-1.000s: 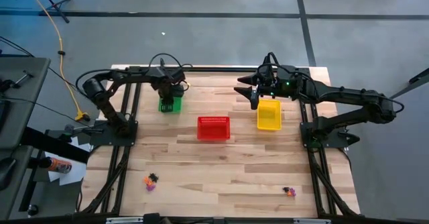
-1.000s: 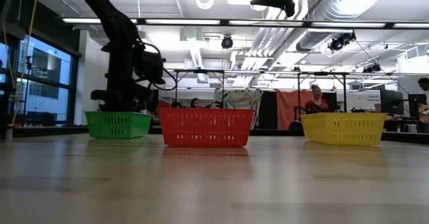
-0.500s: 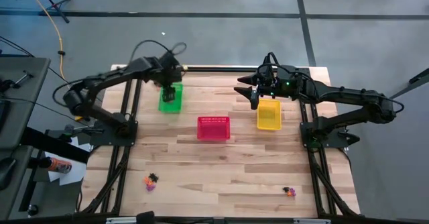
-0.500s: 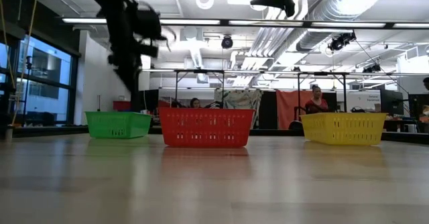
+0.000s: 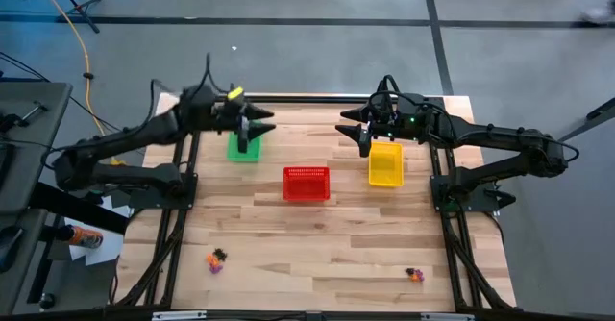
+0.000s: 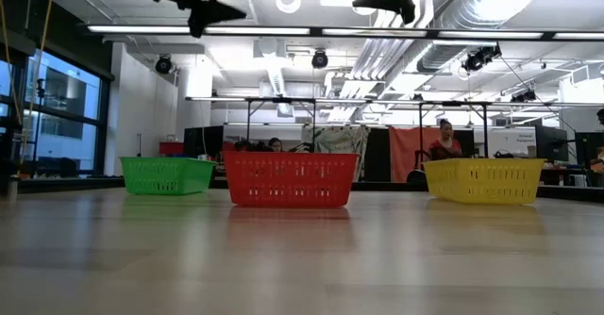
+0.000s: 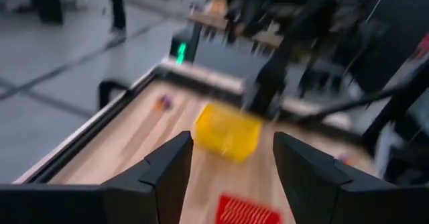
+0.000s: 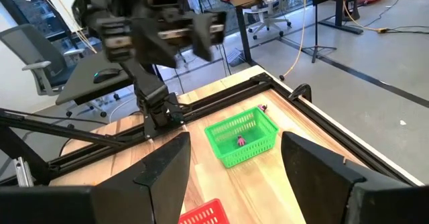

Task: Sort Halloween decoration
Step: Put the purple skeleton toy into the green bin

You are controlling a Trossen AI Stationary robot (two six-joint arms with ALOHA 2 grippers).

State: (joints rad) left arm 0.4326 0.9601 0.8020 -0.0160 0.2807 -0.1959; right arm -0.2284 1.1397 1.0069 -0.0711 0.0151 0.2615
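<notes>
Two small clusters of Halloween trinkets lie on the wooden table near its front edge, one at the left [image 5: 217, 259] and one at the right [image 5: 415, 275]. A further tiny trinket [image 8: 240, 141] lies inside the green basket [image 5: 240, 151]. My left gripper [image 5: 261, 122] hangs high above the green basket, about level, pointing toward the table's right, open and with nothing in it [image 7: 231, 150]. My right gripper [image 5: 351, 131] waits open, raised beside the yellow basket [image 5: 385, 164].
The red basket [image 5: 306, 183] stands between the green and yellow ones, in a row across the table's far half. Another small trinket [image 8: 263, 108] lies on the table by the green basket. People and furniture show in the room beyond the table.
My left gripper has risen from down at the green basket to well above it. It has tipped from pointing down to about level and now faces the table's right. The baskets have stayed in place.
</notes>
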